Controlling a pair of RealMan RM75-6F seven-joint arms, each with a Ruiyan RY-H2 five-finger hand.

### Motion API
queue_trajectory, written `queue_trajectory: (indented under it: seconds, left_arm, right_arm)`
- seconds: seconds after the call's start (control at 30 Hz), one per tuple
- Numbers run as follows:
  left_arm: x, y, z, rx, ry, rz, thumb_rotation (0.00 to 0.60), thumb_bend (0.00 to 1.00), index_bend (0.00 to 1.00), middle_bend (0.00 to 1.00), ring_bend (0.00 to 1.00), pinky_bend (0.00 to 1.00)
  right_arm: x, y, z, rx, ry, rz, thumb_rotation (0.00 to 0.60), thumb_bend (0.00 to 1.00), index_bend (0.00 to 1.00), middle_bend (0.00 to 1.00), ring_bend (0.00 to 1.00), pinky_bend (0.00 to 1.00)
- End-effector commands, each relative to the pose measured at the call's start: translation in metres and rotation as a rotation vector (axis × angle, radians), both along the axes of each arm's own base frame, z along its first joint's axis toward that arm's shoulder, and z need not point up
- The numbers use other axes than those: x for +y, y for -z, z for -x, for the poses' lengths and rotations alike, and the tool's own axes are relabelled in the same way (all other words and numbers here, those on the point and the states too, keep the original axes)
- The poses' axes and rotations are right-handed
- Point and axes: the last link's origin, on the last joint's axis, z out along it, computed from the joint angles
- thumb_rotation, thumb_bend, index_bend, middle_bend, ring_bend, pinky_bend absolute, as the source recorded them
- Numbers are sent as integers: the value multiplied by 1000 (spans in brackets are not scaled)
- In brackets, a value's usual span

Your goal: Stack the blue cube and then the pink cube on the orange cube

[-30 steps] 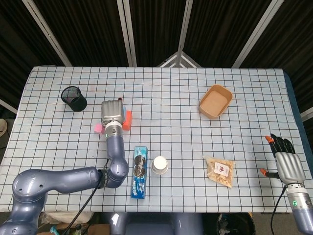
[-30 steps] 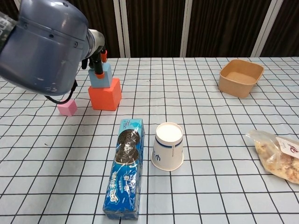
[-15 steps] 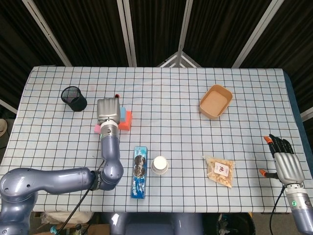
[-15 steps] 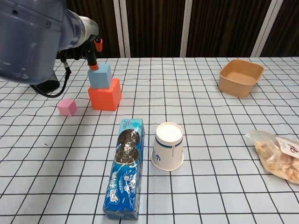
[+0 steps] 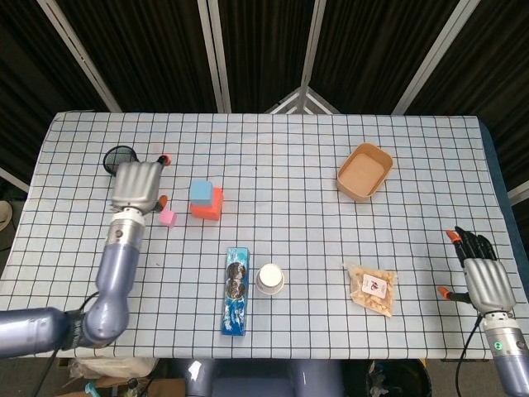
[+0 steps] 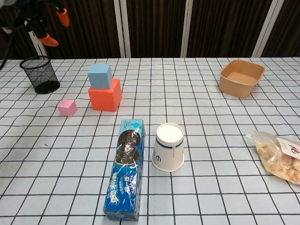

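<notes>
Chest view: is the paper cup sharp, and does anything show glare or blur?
Chest view: the paper cup is sharp, the biscuit pack shows slight sheen, and the left hand is cut off at the top corner. Head view: even light, soft shadows.

Blue cube point(image 5: 200, 192) atop orange cube point(image 5: 209, 204); pink cube point(image 5: 168, 217) just left on bench point(image 5: 289, 157). Left hand point(image 5: 136, 188) beside pink cube, holding nothing. Right hand point(image 5: 481, 275) at bench's right edge, fingers spread.
</notes>
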Motion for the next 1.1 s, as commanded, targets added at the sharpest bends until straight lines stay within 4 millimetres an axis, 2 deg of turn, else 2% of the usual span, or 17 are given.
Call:
queue_trajectory:
  seconds: [0.03, 0.2, 0.33, 0.73, 1.1]
  left_arm:
    - [-11, -1, 33, 19, -8, 49, 600, 337, 262, 857, 691, 717]
    - [-10, 14, 59, 31, -32, 92, 600, 324, 273, 857, 691, 717]
    - [-6, 27, 68, 38, -38, 109, 600, 321, 285, 858, 691, 717]
    - [9, 78, 83, 68, -62, 172, 600, 321, 332, 859, 691, 717]
    - [16, 94, 91, 80, -89, 177, 600, 321, 341, 859, 692, 717]
  right_arm:
    - [0, 2, -1, 1, 0, -7, 600, 94, 0, 42, 34, 36]
    - [-1, 4, -1, 6, 0, -14, 600, 94, 0, 42, 34, 36]
    - [0, 4, 0, 9, 5, -14, 600, 94, 0, 42, 34, 36]
    - [-3, 3, 4, 8, 21, -14, 600, 95, 0, 42, 34, 36]
    - [-4, 5, 4, 13, 22, -20, 600, 95, 0, 42, 34, 36]
